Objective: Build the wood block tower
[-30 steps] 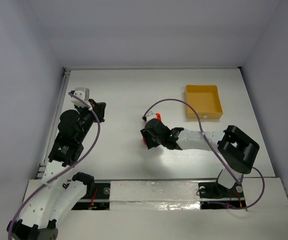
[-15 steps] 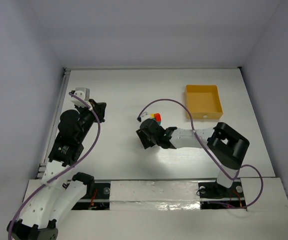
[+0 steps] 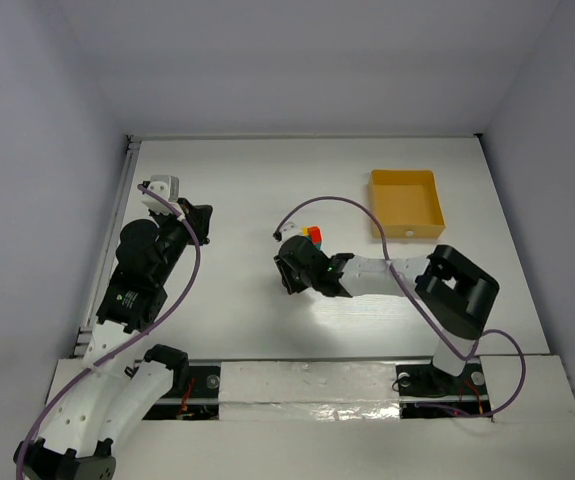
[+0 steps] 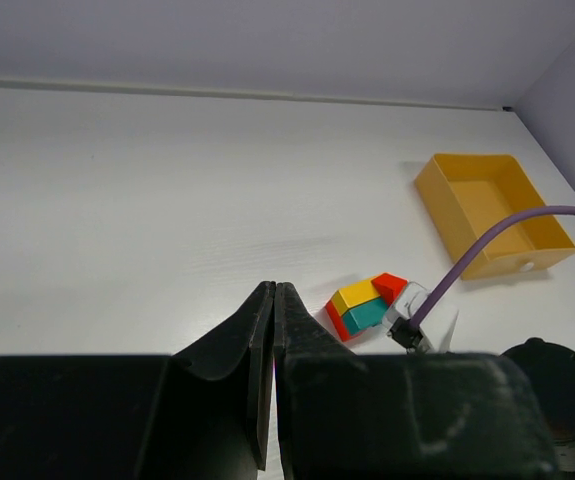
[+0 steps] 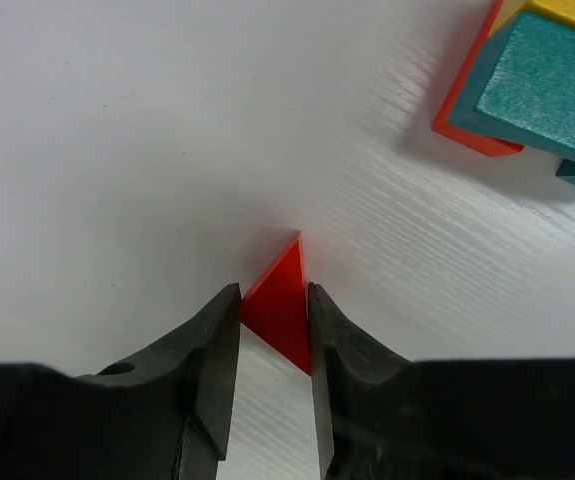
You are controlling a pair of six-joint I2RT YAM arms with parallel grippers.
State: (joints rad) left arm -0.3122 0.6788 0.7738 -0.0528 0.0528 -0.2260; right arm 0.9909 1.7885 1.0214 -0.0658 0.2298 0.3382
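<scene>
My right gripper [image 3: 289, 272] is shut on a red triangular wedge [image 5: 279, 305], its point sticking out past the fingertips just over the white table. The wedge is hidden under the gripper in the top view. A small stack of blocks [image 3: 313, 236] stands just behind the right gripper: a red piece on each side, a teal block [image 5: 547, 85] and a yellow one on top [image 4: 358, 293]. In the right wrist view the stack is at the upper right, apart from the wedge. My left gripper [image 4: 274, 300] is shut and empty at the far left [image 3: 199, 220].
A yellow-orange square tray [image 3: 407, 232] with a raised rim stands at the back right, also in the left wrist view [image 4: 507, 262]. A purple cable [image 3: 347, 203] loops over the right arm. White walls enclose the table.
My right gripper has shifted left and slightly back, uncovering the block stack behind it. The red wedge that showed at its left side is now hidden in the top view. The left arm has not moved.
</scene>
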